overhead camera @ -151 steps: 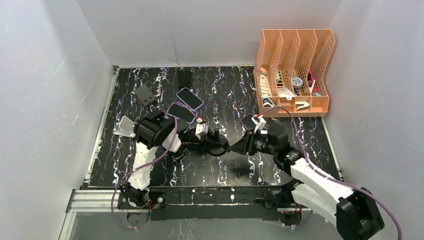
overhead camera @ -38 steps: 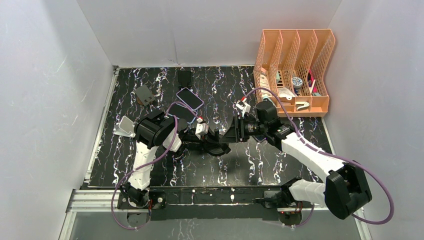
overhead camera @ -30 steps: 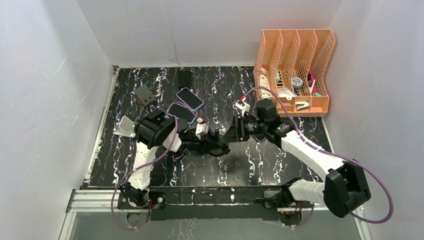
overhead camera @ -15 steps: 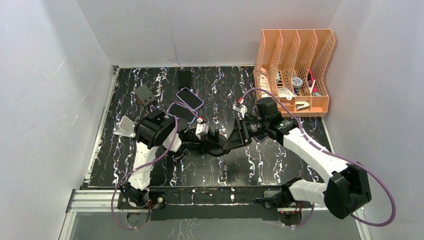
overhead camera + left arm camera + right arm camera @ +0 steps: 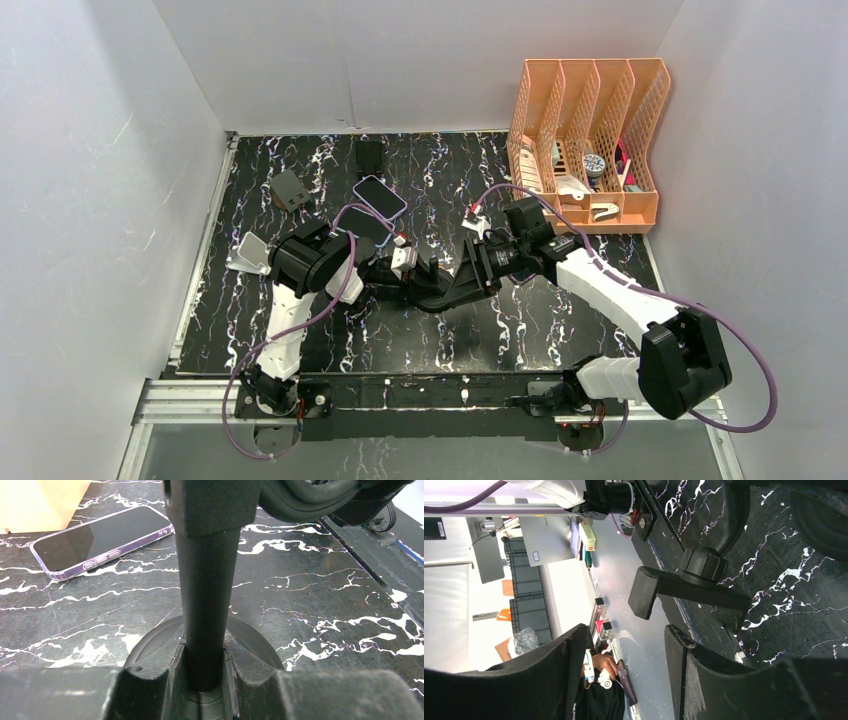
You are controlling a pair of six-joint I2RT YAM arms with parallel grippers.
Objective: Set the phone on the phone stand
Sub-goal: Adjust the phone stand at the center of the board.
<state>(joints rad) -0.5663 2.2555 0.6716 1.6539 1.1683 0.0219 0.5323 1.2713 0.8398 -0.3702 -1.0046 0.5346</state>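
**Top view, read left to right.** A silver stand point(image 5: 248, 252) and a grey stand point(image 5: 290, 188) sit unused at the left of the black marbled table point(image 5: 230, 320).

The left gripper point(image 5: 408, 268) reaches rightward to the table's centre. It is closed on the upright post point(image 5: 205, 580) of the phone stand point(image 5: 432, 292). The left wrist view shows its fingers point(image 5: 150, 685) pressed against the post just above the round base point(image 5: 250, 650). The grip is low, presumably to brace the stand against tipping or sliding while its upper part is worked on.

The phone point(image 5: 380, 195), in a purple-edged case, lies flat and face up on the table behind the left gripper. It is well apart from the phone stand and touched by neither arm. A second dark slab point(image 5: 365, 226), possibly another phone, lies just beside it, partly under the left arm's cable point(image 5: 345, 215).

To the stand's right, the right gripper point(image 5: 465, 283) is extended from the right side, jaws wide apart and holding nothing. Its wrist view shows the empty gap between its fingers facing a jointed black cradle arm point(image 5: 689, 587) with a knob, taken to be the stand's top. It is judged to be lining up to adjust that cradle, not to fetch the phone.

An orange file organiser point(image 5: 585, 140) stands at the far right.

The phone is not yet lifted, and the placement itself is not begun.
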